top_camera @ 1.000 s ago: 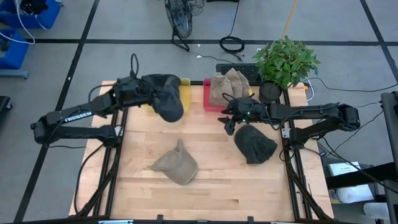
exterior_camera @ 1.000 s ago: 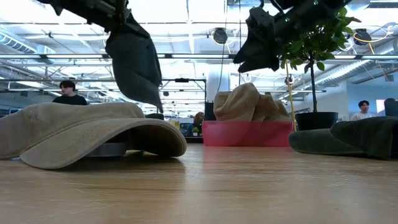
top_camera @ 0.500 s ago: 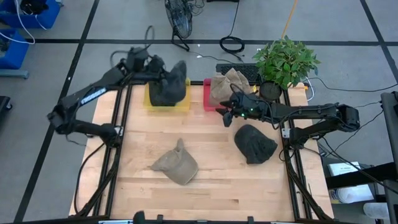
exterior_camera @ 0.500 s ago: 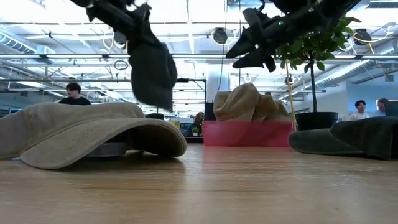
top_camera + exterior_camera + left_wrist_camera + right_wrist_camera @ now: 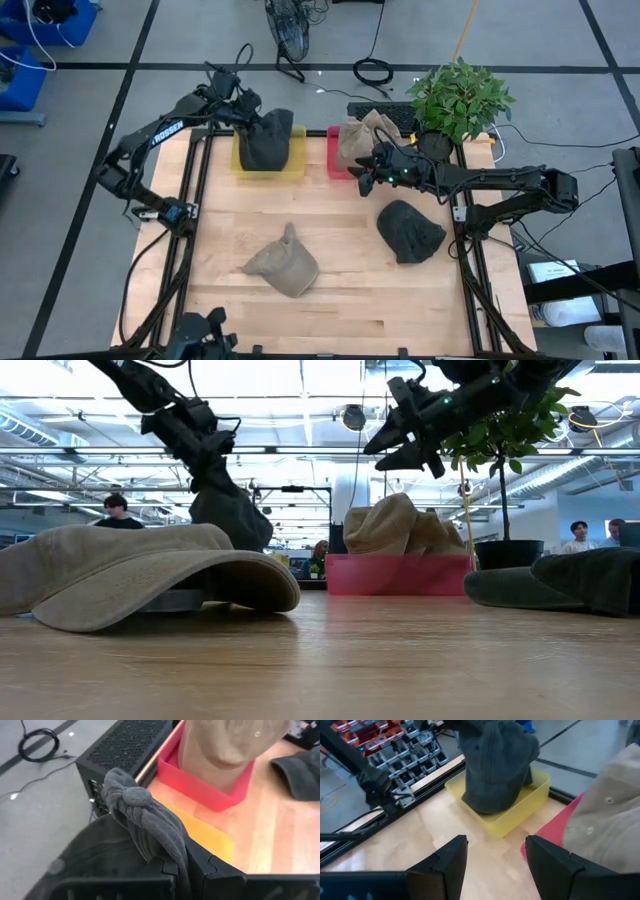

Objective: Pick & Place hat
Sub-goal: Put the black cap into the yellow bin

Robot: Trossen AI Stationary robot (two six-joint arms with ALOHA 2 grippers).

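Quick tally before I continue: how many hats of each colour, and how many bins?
Dark grey hats: 2, one in the yellow bin, one on the table
Tan hats: 2, one in the red bin, one on the table
Bins: 2, yellow, red
Total: 6

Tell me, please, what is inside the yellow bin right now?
A dark grey hat hangs into the yellow bin, pinched by the left gripper. The hat covers most of the bin's floor, so anything beneath cannot be seen.
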